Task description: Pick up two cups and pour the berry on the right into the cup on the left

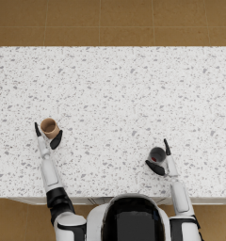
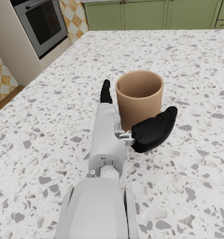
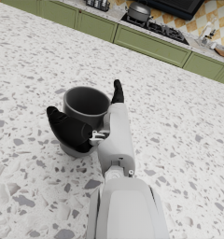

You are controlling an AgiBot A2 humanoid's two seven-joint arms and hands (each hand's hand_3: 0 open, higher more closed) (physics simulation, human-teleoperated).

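Note:
A tan cup (image 1: 49,127) stands upright on the speckled white counter (image 1: 115,89) at the left. My left hand (image 1: 45,140) brackets it, with a straight finger on one side and the thumb against its lower wall. The left wrist view shows the tan cup (image 2: 139,97) empty, and a small gap between it and my left hand's (image 2: 115,133) finger. At the right a dark grey cup (image 1: 157,154) holds a red berry (image 1: 155,159). My right hand (image 1: 163,160) flanks it the same way. In the right wrist view the grey cup (image 3: 86,109) sits between finger and thumb of the right hand (image 3: 102,133), its inside dark.
The counter's near edge (image 1: 113,200) runs beneath my arms, and brown floor lies beyond its far edge. An oven (image 2: 41,23) and green cabinets (image 2: 132,14) stand past the counter. A stove with a pot (image 3: 139,11) shows in the right wrist view.

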